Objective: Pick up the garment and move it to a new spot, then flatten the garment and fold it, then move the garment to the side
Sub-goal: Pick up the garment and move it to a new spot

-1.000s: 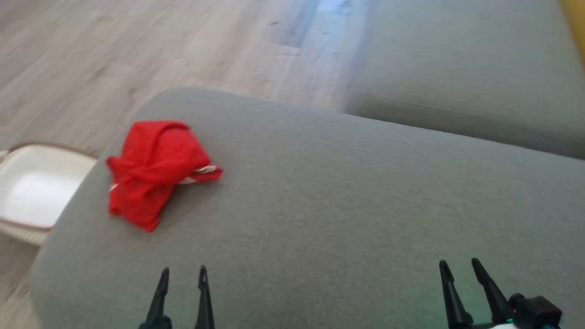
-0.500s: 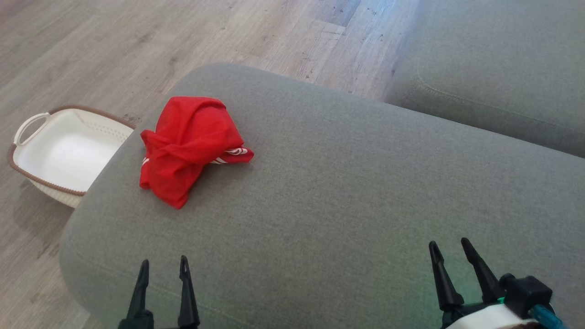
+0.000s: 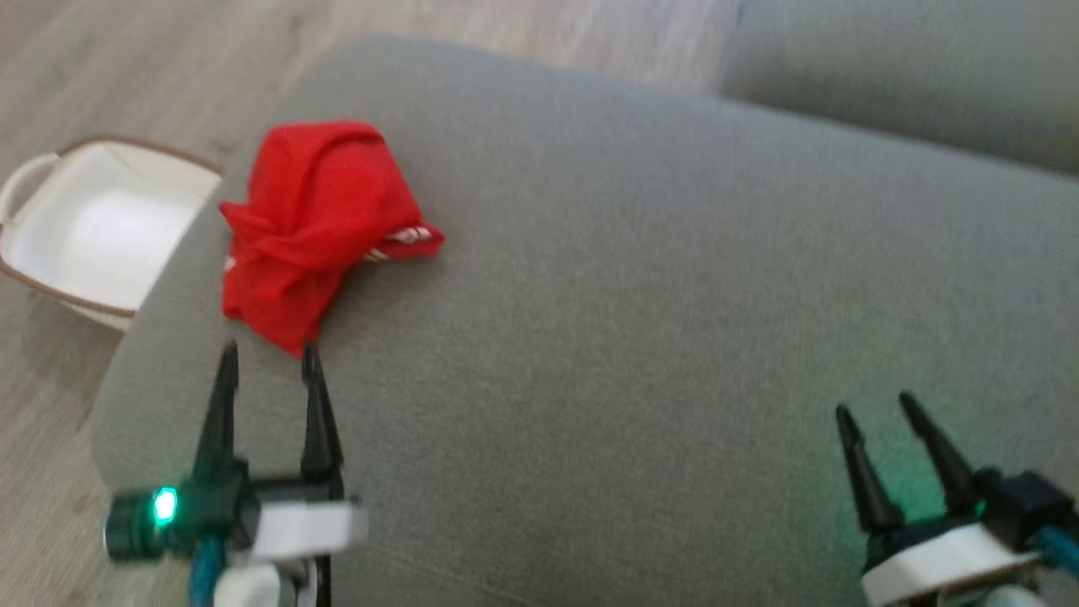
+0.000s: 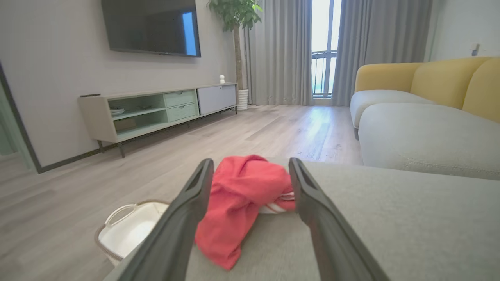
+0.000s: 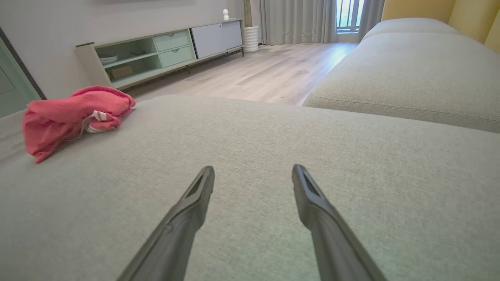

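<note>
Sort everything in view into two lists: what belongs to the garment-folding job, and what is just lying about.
Belongs to the job:
red garment, crumpled
grey sofa cushion under it
left gripper, open, just short of it
right gripper, open

Just lying about:
white basket on the floor
TV cabinet
potted plant
wall-mounted TV

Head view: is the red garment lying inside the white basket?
No, the red garment lies crumpled on the grey cushion, with the white basket on the floor beside it.
</note>
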